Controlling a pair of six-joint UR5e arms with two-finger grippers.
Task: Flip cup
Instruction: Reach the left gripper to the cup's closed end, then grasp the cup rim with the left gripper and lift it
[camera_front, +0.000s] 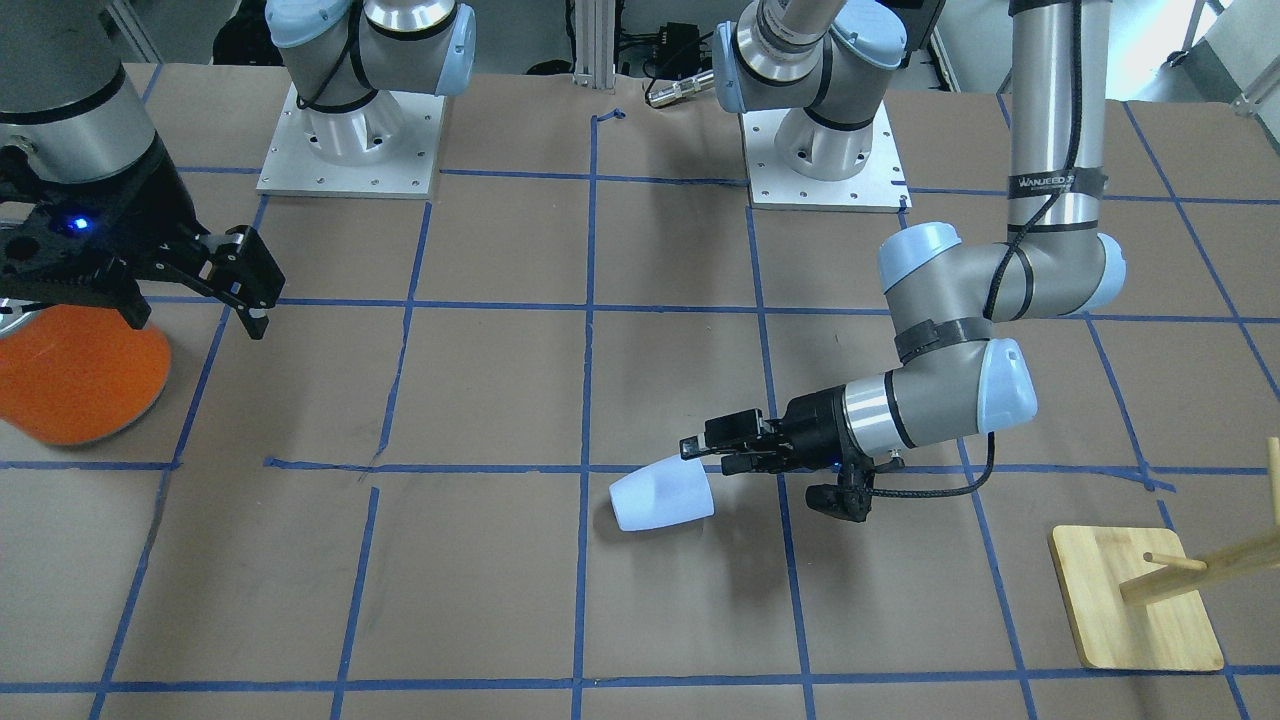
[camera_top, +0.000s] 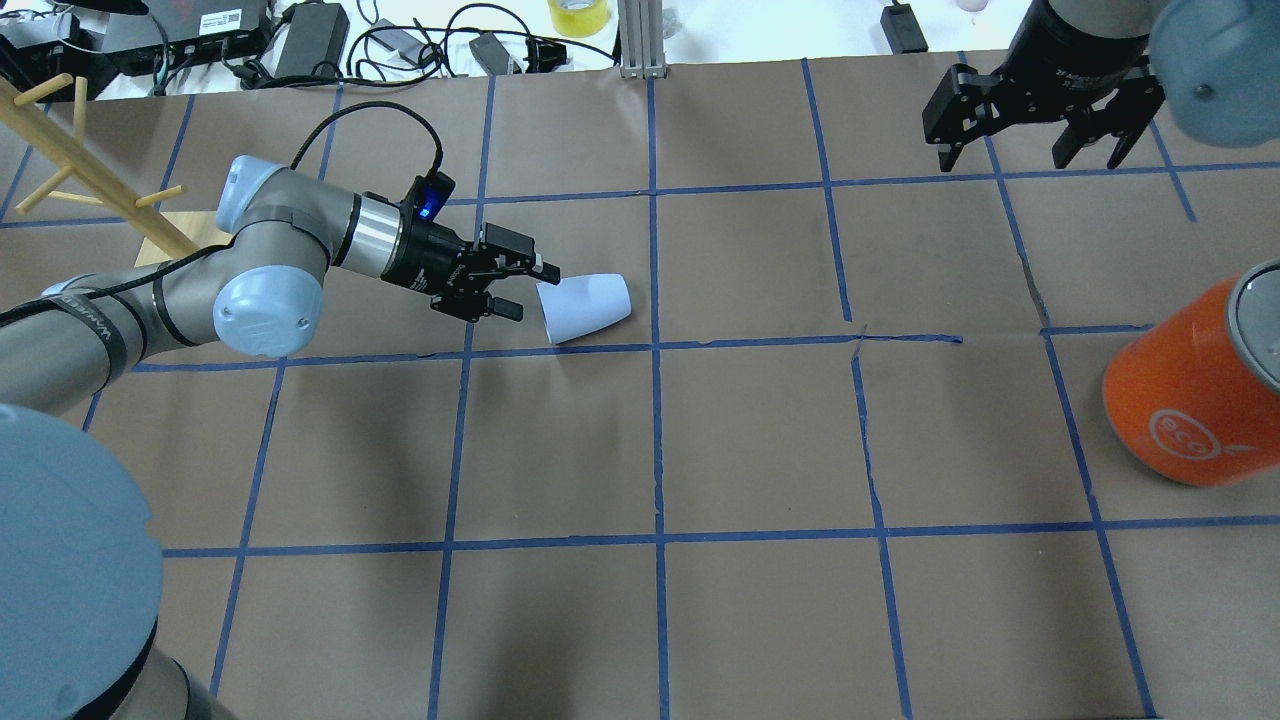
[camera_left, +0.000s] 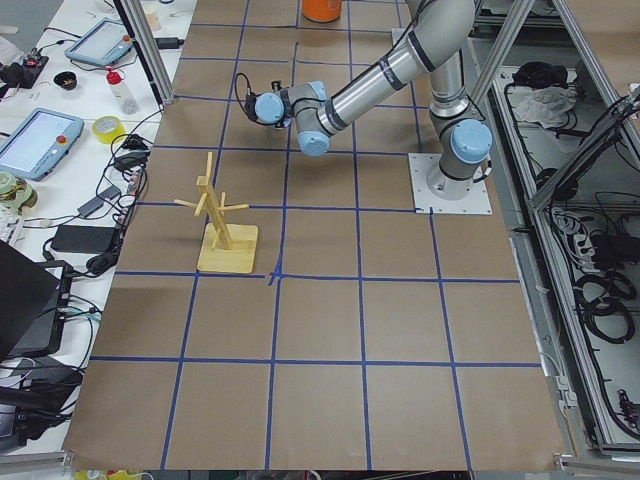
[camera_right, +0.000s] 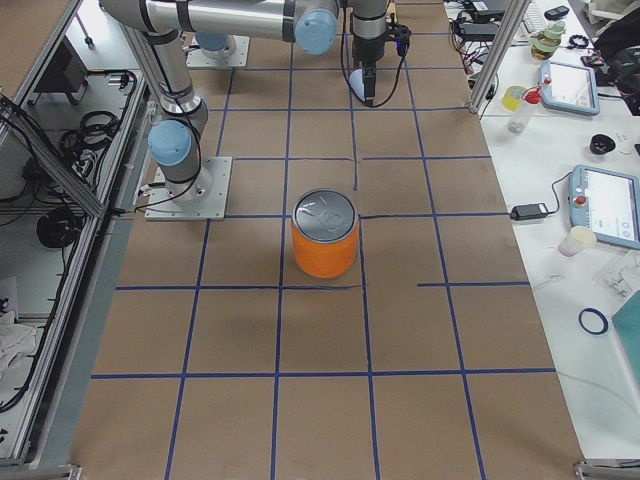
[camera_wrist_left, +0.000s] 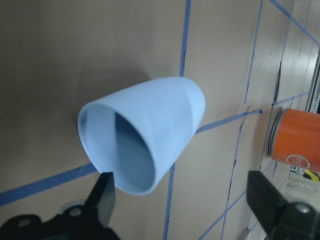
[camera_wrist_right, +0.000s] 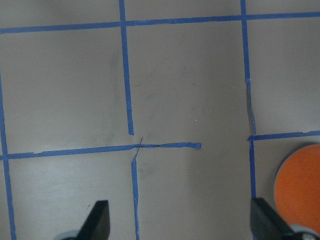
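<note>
The pale blue-white cup lies on its side on the brown paper, mouth toward my left gripper; it also shows in the front view. My left gripper is open and low, right at the cup's rim, holding nothing. In the left wrist view the cup fills the middle, its open mouth just ahead of the fingers; whether they touch it I cannot tell. My right gripper is open and empty, high over the far right of the table, well away from the cup.
A large orange can with a silver top stands at the right, partly under my right gripper in the front view. A wooden peg stand stands behind my left arm. Blue tape lines grid the paper.
</note>
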